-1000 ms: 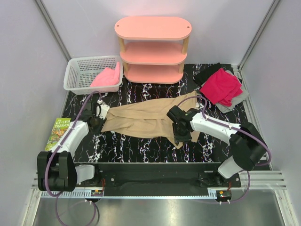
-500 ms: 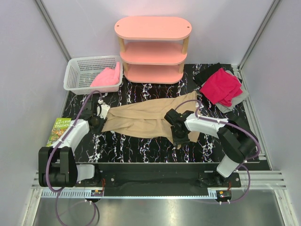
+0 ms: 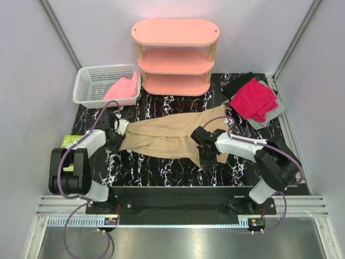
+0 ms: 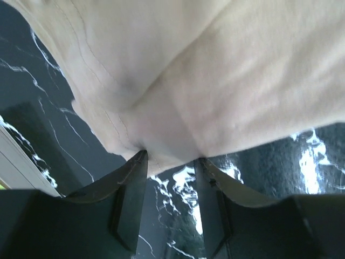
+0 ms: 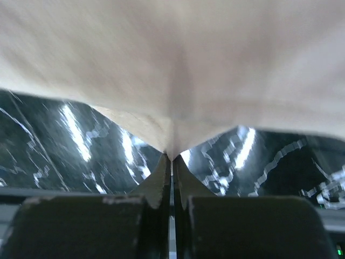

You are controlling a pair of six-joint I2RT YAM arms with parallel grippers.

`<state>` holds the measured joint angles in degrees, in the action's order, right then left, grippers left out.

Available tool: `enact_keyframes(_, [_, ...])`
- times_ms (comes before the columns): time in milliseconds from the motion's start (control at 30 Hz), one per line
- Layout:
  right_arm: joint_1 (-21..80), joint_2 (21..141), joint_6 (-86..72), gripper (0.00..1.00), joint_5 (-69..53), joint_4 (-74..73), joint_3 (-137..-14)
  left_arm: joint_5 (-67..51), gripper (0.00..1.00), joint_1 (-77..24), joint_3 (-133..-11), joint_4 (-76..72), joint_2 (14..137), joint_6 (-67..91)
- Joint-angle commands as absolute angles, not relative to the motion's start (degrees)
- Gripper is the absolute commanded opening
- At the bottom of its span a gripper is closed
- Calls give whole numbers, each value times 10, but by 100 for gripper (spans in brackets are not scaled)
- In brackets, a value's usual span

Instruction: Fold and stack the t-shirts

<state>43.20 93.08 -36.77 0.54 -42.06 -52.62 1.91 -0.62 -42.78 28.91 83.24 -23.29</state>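
Seen from above, a black marble-patterned table [image 3: 161, 171] has 2 robot arms mounted at its near edge. A large tan t-shirt [image 3: 161, 137] lies spread across the middle of the table, running left to right. The left gripper [image 3: 115, 139] is at the shirt's left end. The right gripper [image 3: 207, 157] is at its near right edge.

In the left wrist view, tan cloth fills the top of the frame. A fold of it drops between the 2 dark fingers [image 4: 132, 183], which stand a little apart, with table showing in the gap lower down. The cloth touches both tips, but we cannot tell whether they are pinching it.

In the right wrist view, the 2 fingers [image 5: 156, 183] are pressed together, clamped on an edge of the tan t-shirt. The cloth rises from the tips like a tent above the table.

At the far right corner, a magenta-red t-shirt [image 3: 253, 98] lies on top of a grey t-shirt [image 3: 271, 115] and a black t-shirt [image 3: 236, 83] in a loose heap. At the far left, a white mesh basket [image 3: 86, 82] holds a light pink t-shirt [image 3: 123, 88]. A pink 3-tier shelf [image 3: 175, 33] stands at the back centre. A green book [image 3: 69, 141] lies at the table's left edge, beside the left arm.
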Motion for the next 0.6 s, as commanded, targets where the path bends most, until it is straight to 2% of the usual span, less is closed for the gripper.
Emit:
enact_keyframes(0, [437, 835, -415, 0, 2, -473, -493, 4, 44, -4, -458, 268, 860, -231])
enact_keyframes(267, [452, 662, -478, 0, -38, -587, -482, -20, 36, -4, -500, 337, 790, -239])
enact_keyframes(567, [462, 558, -493, 0, -23, -782, -521, -23, 39, -3, -535, 407, 697, -257])
